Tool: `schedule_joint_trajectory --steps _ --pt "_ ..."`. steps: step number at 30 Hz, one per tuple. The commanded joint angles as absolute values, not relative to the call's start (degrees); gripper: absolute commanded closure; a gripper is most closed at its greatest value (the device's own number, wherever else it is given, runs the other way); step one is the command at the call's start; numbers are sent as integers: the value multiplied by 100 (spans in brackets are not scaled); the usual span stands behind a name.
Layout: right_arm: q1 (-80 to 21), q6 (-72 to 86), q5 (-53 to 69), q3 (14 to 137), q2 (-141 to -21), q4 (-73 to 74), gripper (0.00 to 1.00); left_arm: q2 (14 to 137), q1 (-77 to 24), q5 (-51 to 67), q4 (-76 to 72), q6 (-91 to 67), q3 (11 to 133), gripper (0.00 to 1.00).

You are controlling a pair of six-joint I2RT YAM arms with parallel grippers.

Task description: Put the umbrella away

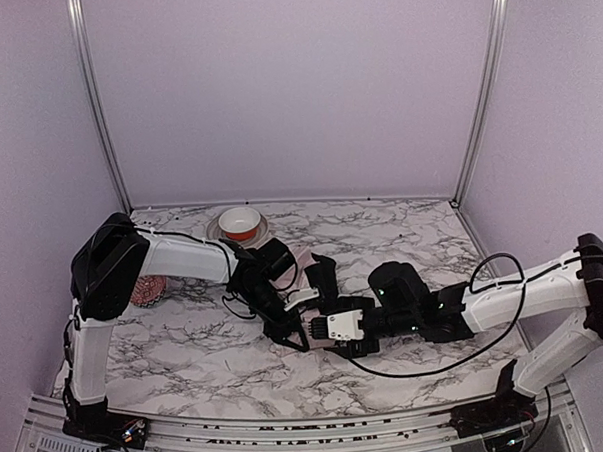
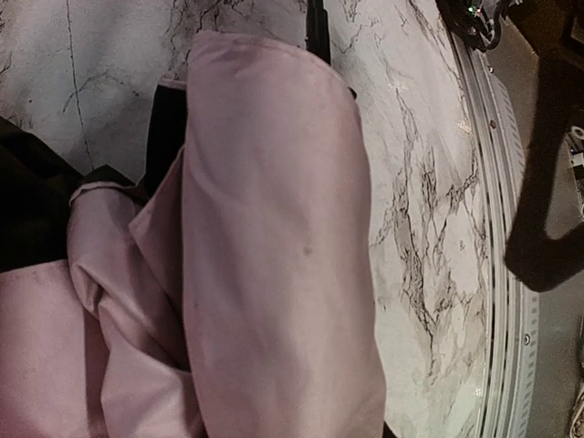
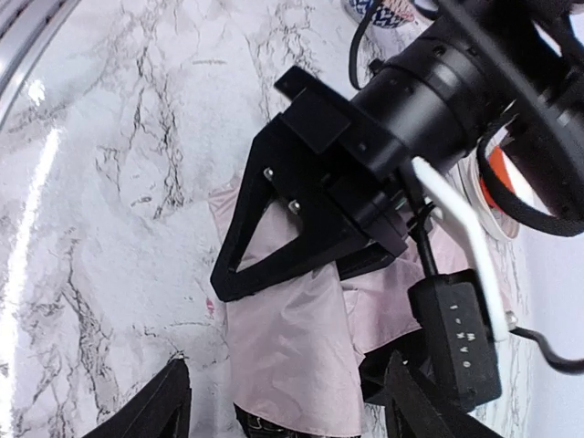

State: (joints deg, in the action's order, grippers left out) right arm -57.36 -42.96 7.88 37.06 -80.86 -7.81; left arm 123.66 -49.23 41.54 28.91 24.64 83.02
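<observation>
The umbrella (image 3: 292, 356) lies as loose pale pink fabric with black lining on the marble table between both grippers. It fills the left wrist view (image 2: 274, 237), where my own fingers are hidden behind the fabric. In the top view only a strip of it (image 1: 301, 261) shows under the arms. The right wrist view shows the left gripper (image 1: 284, 325) with a black finger (image 3: 319, 196) pressed onto the fabric, shut on a fold. My right gripper (image 3: 287, 411) is open, its two fingertips straddling the near edge of the fabric. It also shows in the top view (image 1: 310, 311).
A white bowl with a red outside (image 1: 240, 223) stands on a plate at the back, just behind the left arm. A red patterned bowl (image 1: 147, 289) lies at the left by the left arm. The table's metal front rail (image 2: 511, 274) runs close by.
</observation>
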Motion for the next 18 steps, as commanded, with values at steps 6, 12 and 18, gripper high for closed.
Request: schedule_joint_trajectory --steps 6,12,18 --pt "-5882 -5129 -290 4223 -9024 -818 28 13068 -4964 4033 4495 2165 8060 100" --pt "-5880 -5223 -559 4494 -9550 -541 29 13141 -4945 4139 4560 2232 8109 100" --pt "-5885 -5226 -737 4474 -9822 -408 37 13205 -4931 4224 4643 2312 8199 100"
